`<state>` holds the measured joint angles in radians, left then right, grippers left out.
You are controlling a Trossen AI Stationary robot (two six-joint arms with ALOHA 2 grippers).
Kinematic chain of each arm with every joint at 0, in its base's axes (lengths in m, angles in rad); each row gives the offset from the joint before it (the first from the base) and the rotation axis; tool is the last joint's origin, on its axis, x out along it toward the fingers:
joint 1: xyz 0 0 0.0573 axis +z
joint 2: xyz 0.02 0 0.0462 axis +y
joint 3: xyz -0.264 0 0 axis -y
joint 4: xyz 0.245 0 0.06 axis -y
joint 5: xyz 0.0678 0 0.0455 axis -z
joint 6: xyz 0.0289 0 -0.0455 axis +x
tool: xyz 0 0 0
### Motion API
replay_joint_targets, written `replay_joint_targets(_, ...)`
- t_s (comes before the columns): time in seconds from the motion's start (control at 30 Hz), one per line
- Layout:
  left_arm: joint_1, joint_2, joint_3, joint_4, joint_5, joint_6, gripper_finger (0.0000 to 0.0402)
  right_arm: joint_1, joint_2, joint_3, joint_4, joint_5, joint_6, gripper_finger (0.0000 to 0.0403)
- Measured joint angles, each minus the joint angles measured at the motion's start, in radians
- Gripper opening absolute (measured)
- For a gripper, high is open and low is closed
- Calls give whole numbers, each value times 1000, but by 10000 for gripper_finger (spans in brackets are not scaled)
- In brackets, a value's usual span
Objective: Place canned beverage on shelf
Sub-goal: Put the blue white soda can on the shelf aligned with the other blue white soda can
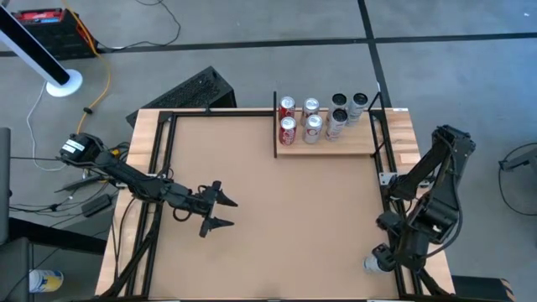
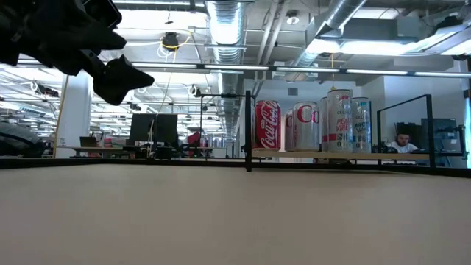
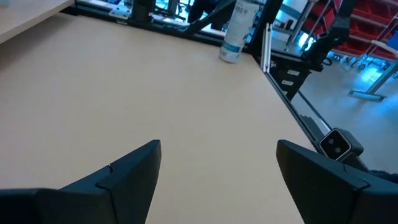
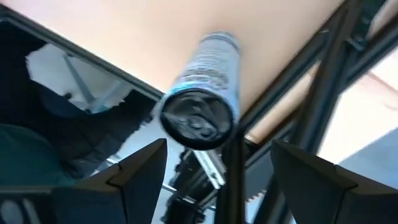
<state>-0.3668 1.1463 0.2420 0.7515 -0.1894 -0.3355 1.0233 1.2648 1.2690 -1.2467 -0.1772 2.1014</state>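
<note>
Silver can [image 4: 200,93] partly behind right gripper.

I see both arms matte black, built of chunky jointed segments. Left arm [image 1: 126,176]: white label patch on shoulder housing, thin dark cables looping beside it. Left gripper [image 1: 220,211]: two black wedge fingers [image 3: 124,177], flat-faced, tapering to points; faint seam and small notch on inner edge of one. Right arm [image 1: 428,197]: bulkier black links, rounded joint housings, cable running along links. Right gripper [image 4: 217,186]: same black angular fingers [image 4: 140,171], smooth plastic, slight sheen. No screws I can make out.
</note>
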Motion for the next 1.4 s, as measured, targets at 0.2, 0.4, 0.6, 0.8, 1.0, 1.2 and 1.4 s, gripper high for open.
replay_joint_targets(0.2, 0, 0, 0, -12, 0, 0, 304, 3, 42, 0, 49, 23, -1, 312)
replay_joint_targets(0.4, 0, 0, 0, -12, -1, 28, 304, 2, 98, 0, 64, -13, -90, 312)
replay_joint_targets(0.6, 0, 0, 0, -8, -1, 22, 304, 2, 114, 0, 55, -23, -94, 312)
replay_joint_targets(0.8, 0, 0, 0, -2, -1, 19, 304, 2, 105, 0, 55, -34, -94, 312)
replay_joint_targets(1.0, 0, 0, 0, 17, -1, 27, 304, 2, 104, 0, 57, -42, -95, 312)
replay_joint_targets(1.2, 0, 0, 0, 21, -2, 36, 304, 2, 104, 0, 58, -43, -112, 312)
replay_joint_targets(1.4, 0, 0, 0, 21, -1, 39, 304, 2, 104, 0, 61, -43, -97, 312)
